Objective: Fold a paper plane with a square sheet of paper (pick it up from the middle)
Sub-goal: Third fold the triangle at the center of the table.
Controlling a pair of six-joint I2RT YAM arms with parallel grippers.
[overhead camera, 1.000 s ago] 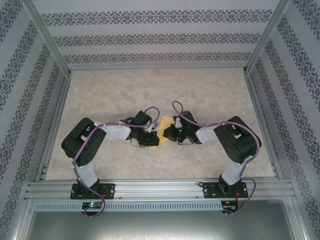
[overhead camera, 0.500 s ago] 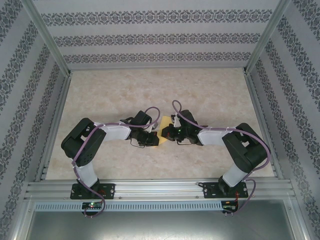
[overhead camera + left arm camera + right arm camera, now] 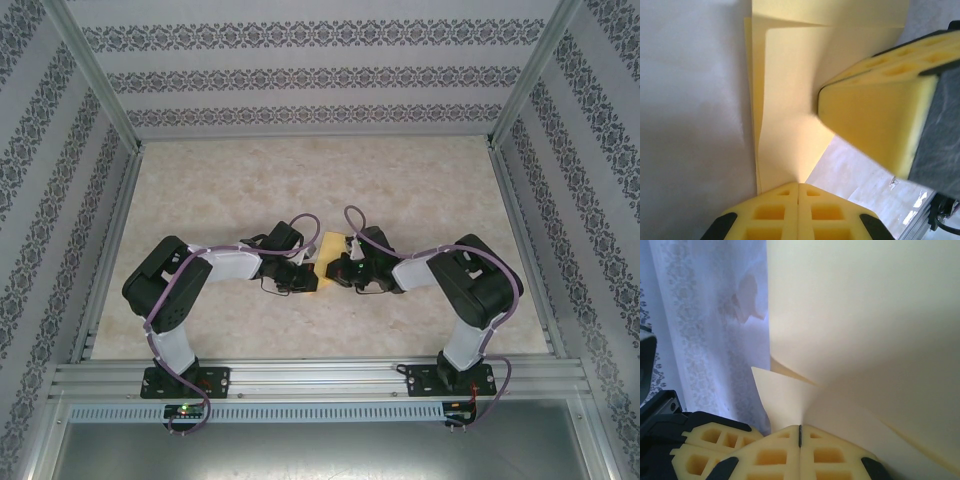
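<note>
A thin, matte yellow-orange sheet of paper [image 3: 326,247], plain and already partly folded, lies on the table between the two arms, and the middle of the beige, marble-patterned tabletop [image 3: 300,170] is below it. The left hand [image 3: 311,274] is at the left edge of the sheet, and in the left wrist view this hand [image 3: 798,186] has its two yellow, cell-moulded fingers pressed fully together on the lower edge of the paper [image 3: 785,100]. There the paper shows stacked layers, a sharp straight crease near the top and a soft bend along one side. The right hand [image 3: 337,268] is at the right side of the sheet. In its own view this hand [image 3: 800,429] is also fully closed, with two smooth flaps of the paper [image 3: 865,315] running down into the seam between the fingers. From above, both hands cover most of the sheet, so its full outline and how far it is folded cannot be made out.
</note>
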